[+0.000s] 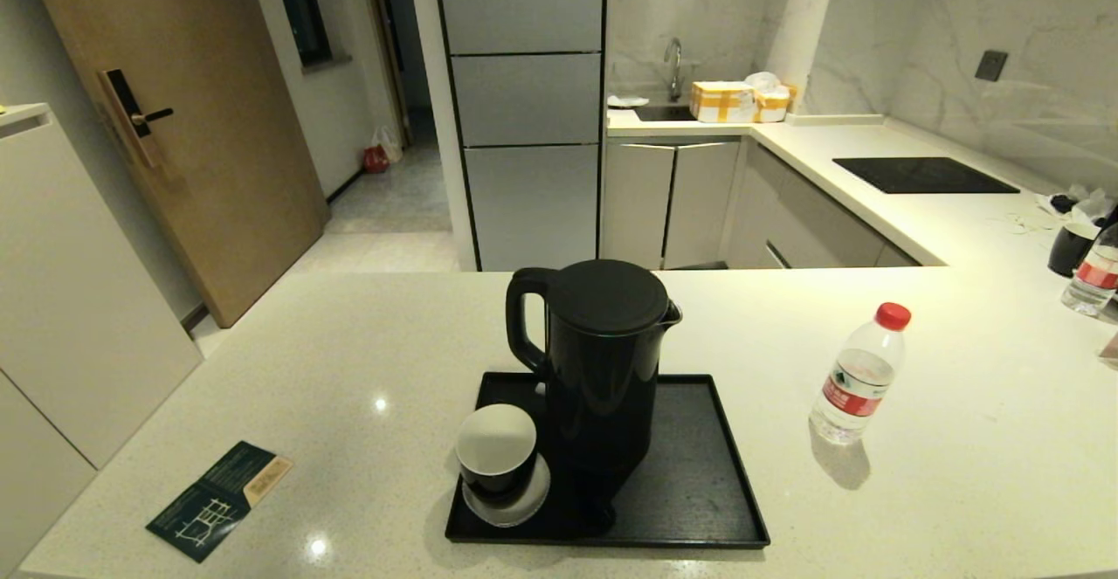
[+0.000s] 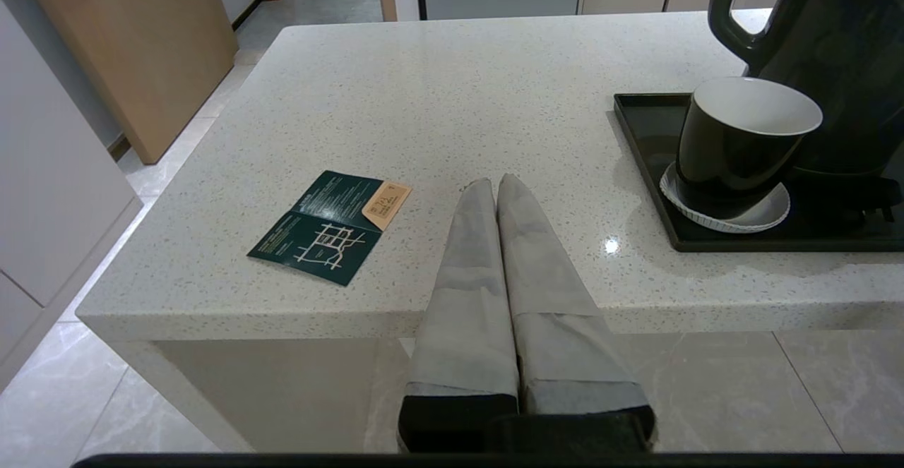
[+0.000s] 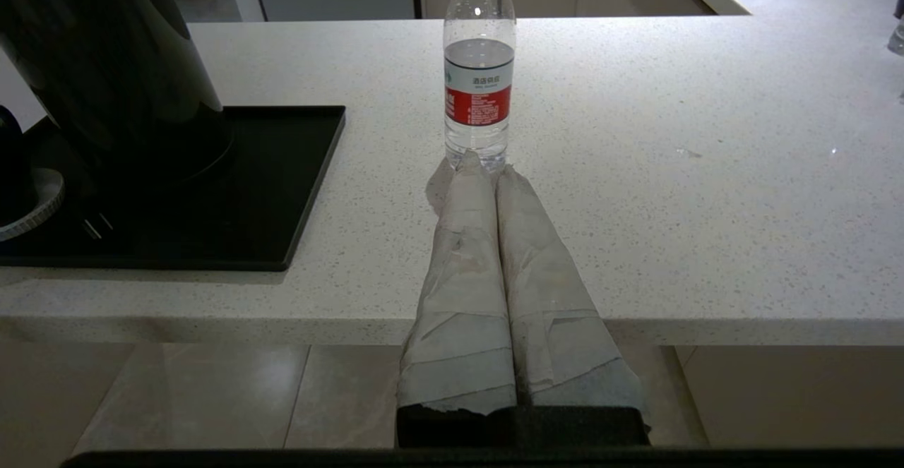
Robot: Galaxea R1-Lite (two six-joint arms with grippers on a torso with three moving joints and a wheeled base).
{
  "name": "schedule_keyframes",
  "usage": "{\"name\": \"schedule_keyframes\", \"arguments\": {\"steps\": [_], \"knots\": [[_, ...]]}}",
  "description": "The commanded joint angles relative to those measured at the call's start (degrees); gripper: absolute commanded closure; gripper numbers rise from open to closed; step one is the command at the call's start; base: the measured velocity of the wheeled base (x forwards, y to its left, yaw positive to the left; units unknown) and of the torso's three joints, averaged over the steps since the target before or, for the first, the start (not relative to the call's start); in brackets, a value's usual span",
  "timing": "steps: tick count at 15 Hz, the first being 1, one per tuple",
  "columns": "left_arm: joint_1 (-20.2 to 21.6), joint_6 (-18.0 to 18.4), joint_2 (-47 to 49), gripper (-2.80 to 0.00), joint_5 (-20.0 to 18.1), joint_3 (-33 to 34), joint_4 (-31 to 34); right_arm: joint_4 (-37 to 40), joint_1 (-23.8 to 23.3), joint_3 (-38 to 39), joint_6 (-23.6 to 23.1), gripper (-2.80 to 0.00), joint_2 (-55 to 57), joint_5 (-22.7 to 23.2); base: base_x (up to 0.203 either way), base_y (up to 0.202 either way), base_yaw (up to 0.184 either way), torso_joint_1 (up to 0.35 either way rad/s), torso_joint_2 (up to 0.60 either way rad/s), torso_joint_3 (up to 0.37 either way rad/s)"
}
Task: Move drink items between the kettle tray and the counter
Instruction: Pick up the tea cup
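The off-white speckled tabletop (image 1: 349, 361) is seen stretching ahead of both end effectors, which are held low at its near edge and are not seen from the head camera. The flat black kettle tray (image 1: 699, 474) is laid on it between the two end effectors, ahead and to the right of the left end effector (image 2: 496, 184) and ahead and to the left of the right end effector (image 3: 487, 164).

The tall black kettle (image 1: 603, 361) is stood upright on the tray, its handle turned toward the left end effector's side. The clear water bottle (image 3: 479, 73), red-capped and red-labelled, is stood upright on the tabletop outside the tray, straight ahead of the right end effector and close beyond its tips; whether they touch cannot be told. The small black cup (image 2: 741, 143), white inside, is set on a white saucer (image 2: 727, 210) in the near left corner of the tray, ahead and to the right of the left end effector. A dark green leaflet (image 2: 328, 226) is laid flat on the tabletop ahead and to the left of the left end effector.

The fingers of the left end effector are pressed together with nothing between them. The fingers of the right end effector are likewise pressed together and hold nothing.
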Motion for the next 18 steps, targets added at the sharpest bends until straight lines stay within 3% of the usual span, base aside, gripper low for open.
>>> {"name": "schedule_keyframes", "arguments": {"steps": [1, 4, 5, 7, 9, 11, 13, 15, 16, 18], "knots": [[0.00, 0.52, -0.02, 0.00, -0.25, 0.00, 0.25, -0.01, 0.01, 0.00, 0.04, 0.00, 0.11, -0.04, 0.000, 0.000, 0.000, 0.000, 0.00, 0.000], [0.00, 0.36, 0.01, 0.00, 0.32, -0.76, 0.01, -0.01, 0.01, 0.00, 0.04, 0.00, 0.11, -0.04, 0.000, 0.000, 0.000, 0.000, 0.00, 0.000], [0.00, 0.20, 0.61, 0.00, 0.17, -3.89, 0.51, -0.01, 0.01, 0.00, 0.03, 0.00, 0.11, -0.04, 0.000, 0.000, 0.000, 0.000, 0.00, 0.000], [-0.03, -2.01, 6.36, 0.00, 0.00, -14.11, 2.04, -0.01, 0.01, 0.00, 0.01, 0.00, 0.11, -0.04, 0.000, 0.000, 0.000, 0.000, 0.00, 0.000], [-0.10, -4.34, 17.25, 0.00, -0.34, -27.12, 7.47, -0.01, 0.10, 0.00, 0.04, 0.00, 0.11, 0.03, 0.000, 0.000, 0.000, 0.000, 0.00, 0.000], [-1.74, -6.16, 29.68, 0.00, -4.88, -35.61, 17.38, -0.01, 0.01, 0.00, 0.04, 0.00, 0.11, -0.04, 0.000, 0.000, 0.000, 0.000, 0.00, 0.000], [-3.49, -6.23, 39.71, 0.00, -12.70, -38.07, 21.72, -0.01, 0.04, 0.00, 0.04, 0.00, 0.11, 0.05, 0.000, 0.000, 0.000, 0.000, 0.00, 0.000], [-4.22, -3.36, 50.06, 0.00, -17.55, -35.29, 18.04, -0.01, 0.06, 0.00, 0.04, 0.00, 0.11, -0.04, 0.000, 0.000, 0.000, 0.000, 0.00, 0.000], [-4.44, -1.94, 55.64, 0.00, -18.93, -31.86, 11.89, -0.01, 0.01, 0.00, 0.04, 0.00, 0.11, -0.04, 0.000, 0.000, 0.000, 0.000, 0.00, 0.000], [-4.72, -0.21, 67.45, 0.00, -20.53, -23.22, -9.60, -0.01, 0.05, 0.00, 0.04, 0.00, 0.11, 0.03, 0.000, 0.000, 0.000, 0.000, 0.00, 0.000]]}}
